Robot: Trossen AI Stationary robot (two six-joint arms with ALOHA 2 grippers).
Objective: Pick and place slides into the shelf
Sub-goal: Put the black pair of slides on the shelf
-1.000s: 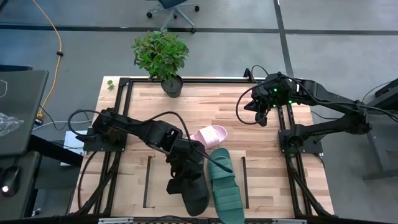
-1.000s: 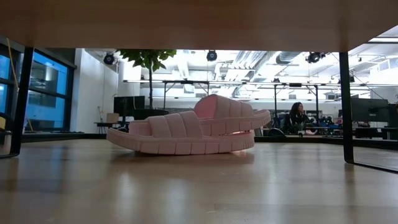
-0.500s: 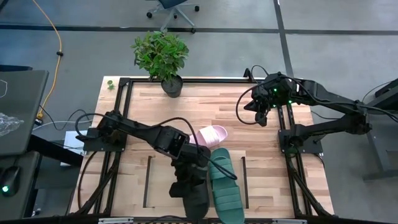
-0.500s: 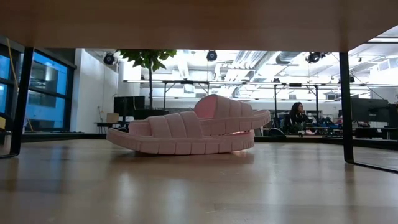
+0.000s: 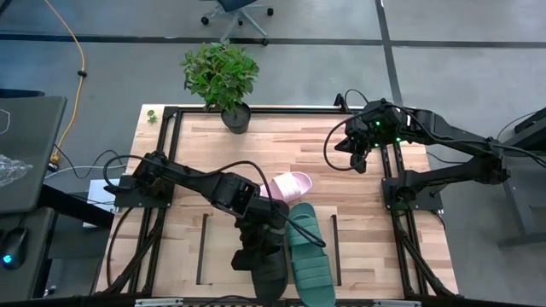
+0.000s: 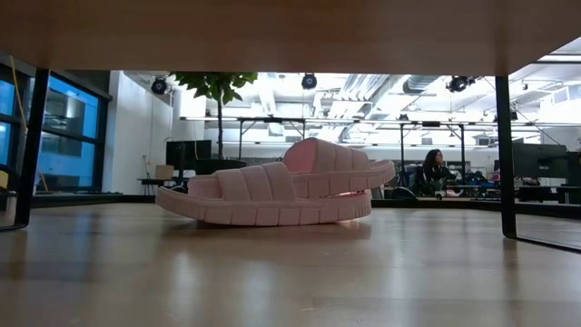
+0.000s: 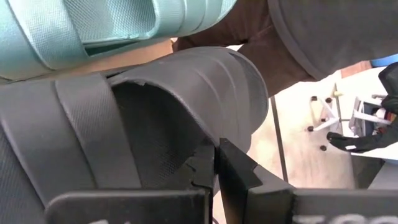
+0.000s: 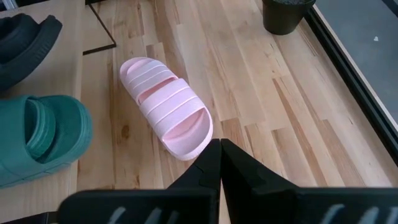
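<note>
The black slide (image 5: pixel 263 271) lies on the shelf (image 5: pixel 220 254) near the table's near edge, with the teal-green slide (image 5: pixel 309 256) beside it on its right. The pale pink slide (image 5: pixel 287 186) rests on its sole mid-table, also seen in the low view (image 6: pixel 277 186) and the right wrist view (image 8: pixel 166 106). My left gripper (image 5: pixel 261 237) is over the black slide's strap, shut (image 7: pixel 216 158). My right gripper (image 5: pixel 358 162) hovers shut (image 8: pixel 219 149) over the far right of the table, touching nothing. My left gripper pinches the black slide by the edge of its ribbed strap (image 7: pixel 210 138), between the two fingers. It comes from above, slanting toward the near edge. The slide's sole (image 5: pixel 266 286) lies on the shelf next to the teal-green slide (image 7: pixel 112 25).
A potted plant (image 5: pixel 223 81) stands at the table's far edge. The large black frame (image 5: pixel 401 213) runs along the table's sides. Thin black rails (image 5: pixel 202 247) bound the shelf. Bare wood lies between the pink slide and my right gripper.
My left gripper has moved a little toward the table's near edge. The black slide has turned with it, from slanting to lying closer alongside the teal-green one. In the last half second it has kept still.
</note>
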